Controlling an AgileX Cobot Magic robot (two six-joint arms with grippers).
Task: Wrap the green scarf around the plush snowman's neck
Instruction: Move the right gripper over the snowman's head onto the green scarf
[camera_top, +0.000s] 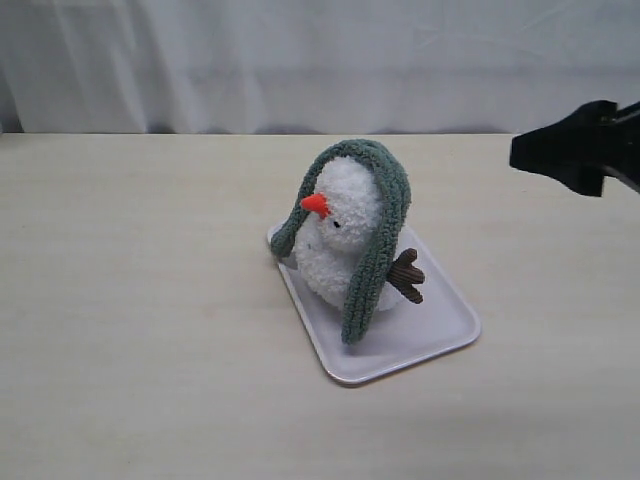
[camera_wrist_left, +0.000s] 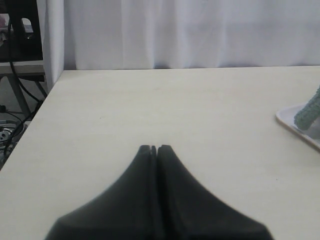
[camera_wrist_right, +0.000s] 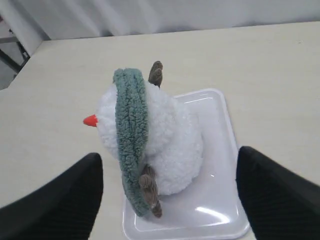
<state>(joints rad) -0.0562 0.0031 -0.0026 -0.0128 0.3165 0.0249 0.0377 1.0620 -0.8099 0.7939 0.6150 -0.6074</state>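
Observation:
The plush snowman (camera_top: 340, 235) sits on a white tray (camera_top: 440, 335), its orange nose pointing left. The green scarf (camera_top: 388, 215) lies over the top of its head, not in the neck crease, and hangs down both sides to the tray. My right gripper (camera_top: 560, 148) hovers open at the far right, up and away from the toy. In the right wrist view the snowman (camera_wrist_right: 175, 140) and scarf (camera_wrist_right: 131, 115) show between the wide-apart fingers of that gripper (camera_wrist_right: 169, 157), which touch nothing. My left gripper (camera_wrist_left: 154, 147) is shut and empty above bare table, with the scarf's end (camera_wrist_left: 307, 112) far off.
The tray (camera_wrist_right: 220, 200) lies askew in the middle of a pale wooden table (camera_top: 150, 300). A white curtain (camera_top: 300, 60) hangs behind the table's far edge. Beyond the table's side edge, the left wrist view shows cables and a stand (camera_wrist_left: 20, 85).

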